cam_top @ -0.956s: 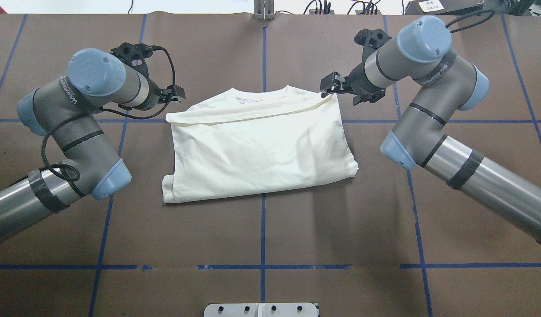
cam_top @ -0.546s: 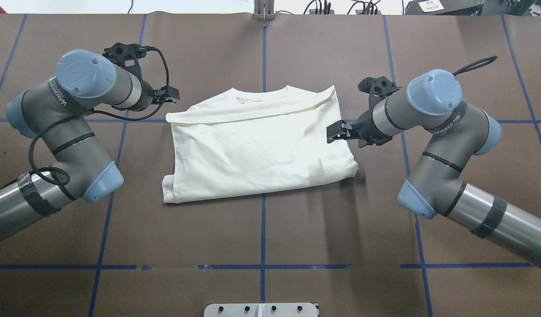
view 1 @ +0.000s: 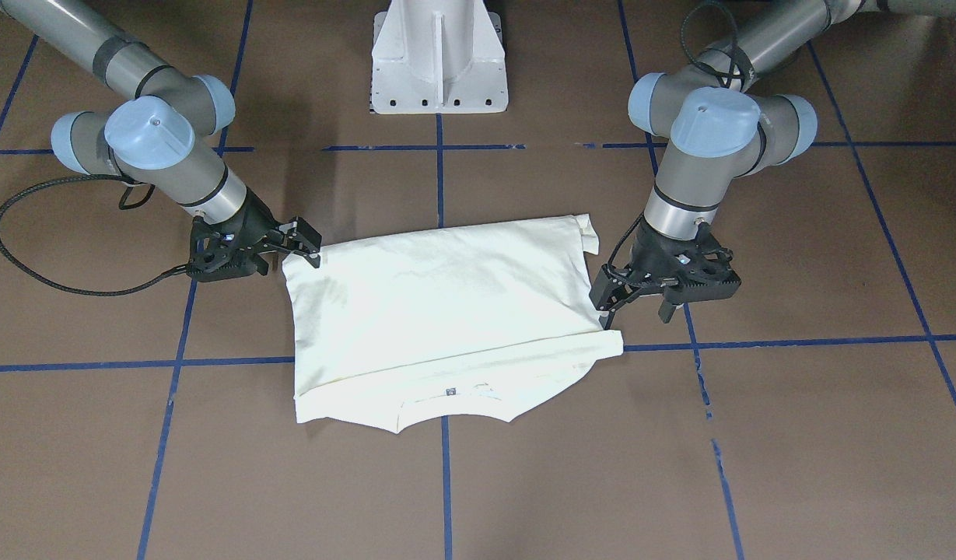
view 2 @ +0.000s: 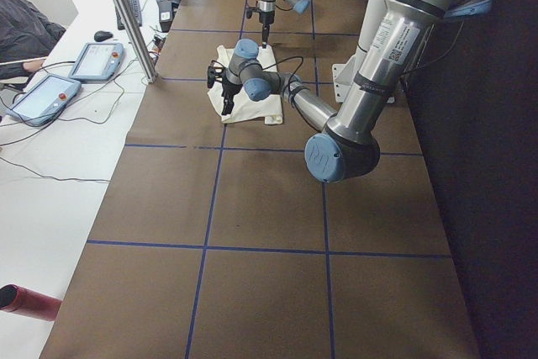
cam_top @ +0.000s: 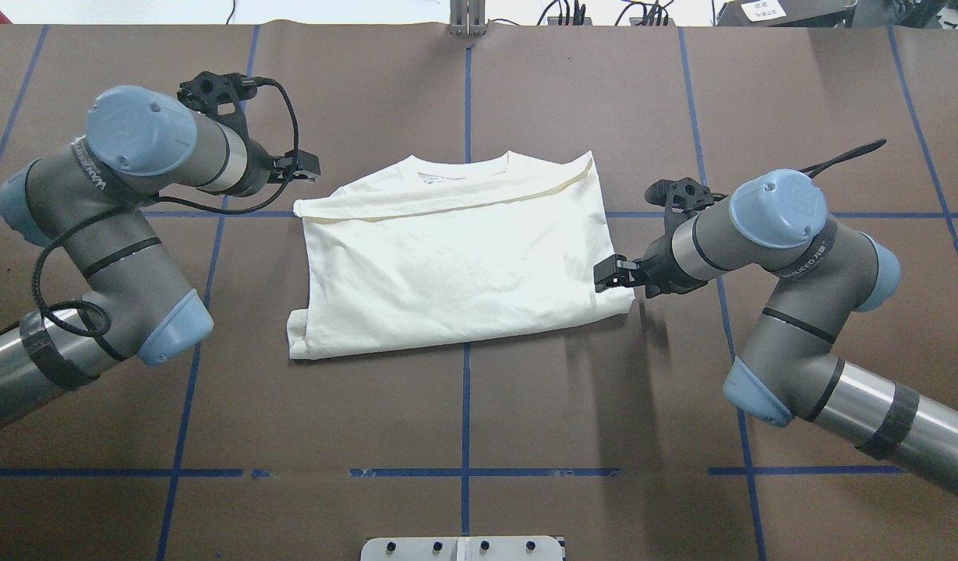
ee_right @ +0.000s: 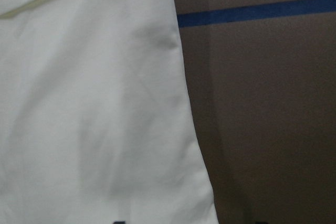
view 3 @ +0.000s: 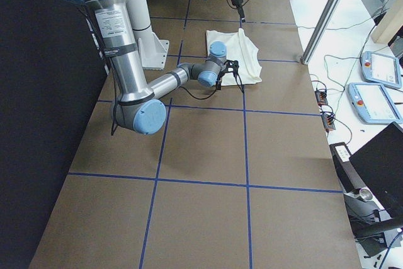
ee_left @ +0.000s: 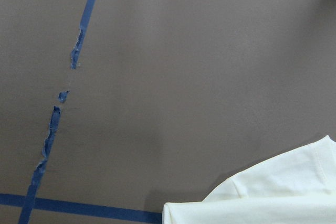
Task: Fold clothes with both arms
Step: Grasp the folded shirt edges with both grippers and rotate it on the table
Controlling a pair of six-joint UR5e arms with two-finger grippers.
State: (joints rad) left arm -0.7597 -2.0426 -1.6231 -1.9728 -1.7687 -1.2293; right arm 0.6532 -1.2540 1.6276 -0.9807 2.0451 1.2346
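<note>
Left arm [cam_top: 136, 156] bent over the table [cam_top: 463, 405] on its own side, elbow toward the robot. Left gripper [cam_top: 305, 165] sits just beside the far left corner of the T-shirt [cam_top: 455, 257], over bare brown surface; jaws clearly parted, nothing seen in them. Its wrist view shows only table, torn blue tape [ee_left: 50, 135] and a cream cloth corner. T-shirt lies flat mid-table, folded to a rough rectangle, plain side up, neckline toward the far edge, a folded band across the shoulders, straddling the tape cross. Right gripper [cam_top: 608, 274] at the shirt's right edge, near its lower corner. Its wrist view shows two dark tips well apart, so jaws parted, one over cloth, one over table. Right arm [cam_top: 759, 226] low, angled in from the right.
</note>
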